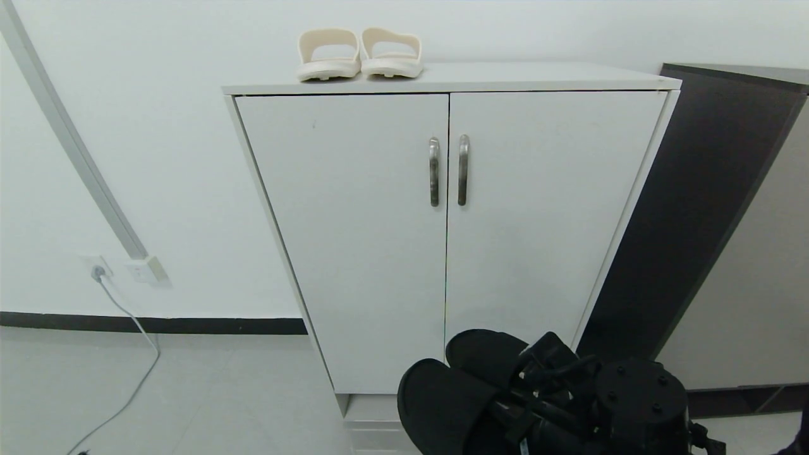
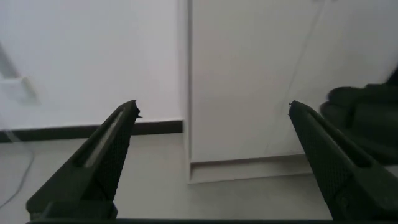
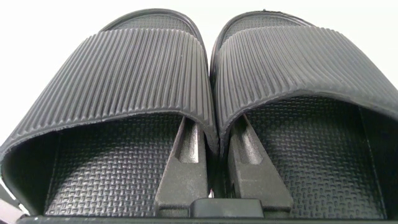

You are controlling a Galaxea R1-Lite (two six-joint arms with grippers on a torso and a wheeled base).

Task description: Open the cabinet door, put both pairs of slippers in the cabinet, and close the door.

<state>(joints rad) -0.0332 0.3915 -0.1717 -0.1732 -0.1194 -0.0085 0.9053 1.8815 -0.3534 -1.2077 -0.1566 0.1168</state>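
Your head view had the white cabinet [image 1: 537,253] with both doors shut and the two metal handles [image 1: 434,172] side by side at the middle seam. The cream slippers [image 1: 359,54] sat paired on the cabinet's top, toward its left end. Low down in front of the right door, your right claw [image 1: 543,379] carried the black slippers [image 1: 455,392], but from up there you couldn't really make out the grip.

The right wrist view sorted that out. The claw [image 3: 213,121] had one finger tucked under each strap of the black slippers [image 3: 137,81] and was pinching their two inner walls together.

The left wrist view had your left claw [image 2: 213,107] spread wide with nothing in it, facing the lower part of the cabinet [image 2: 249,81] and the floor, with the black slippers [image 2: 364,118] at the edge. A wall socket [image 1: 98,273] with a cable plugged in was off to the cabinet's left.
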